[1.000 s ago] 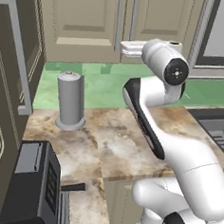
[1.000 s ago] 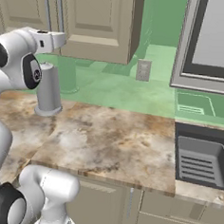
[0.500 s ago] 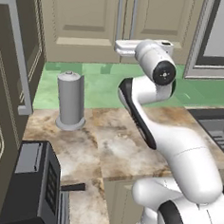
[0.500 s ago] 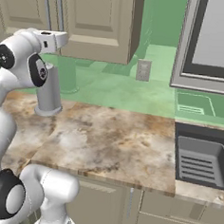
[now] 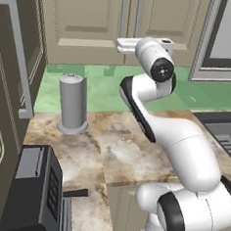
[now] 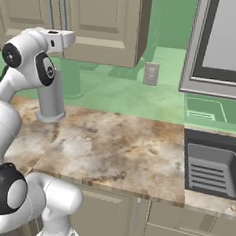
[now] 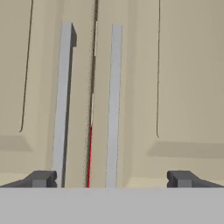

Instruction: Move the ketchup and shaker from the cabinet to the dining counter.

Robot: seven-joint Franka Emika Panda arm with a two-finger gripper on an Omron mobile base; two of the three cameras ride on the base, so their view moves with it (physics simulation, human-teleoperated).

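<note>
The gripper (image 7: 111, 178) is hovering right in front of the cabinet (image 7: 183, 87), jaws spread wide with nothing between them, both bar handles (image 7: 61, 100) framed between the fingertips (image 7: 43, 178). The doors are sitting nearly shut, and a thin red sliver is peeking through the gap between them, low down; too narrow to say it's the ketchup. Below the cabinet, a grey cylinder (image 5: 72, 103) is standing on the worktop (image 5: 120, 147).
</note>
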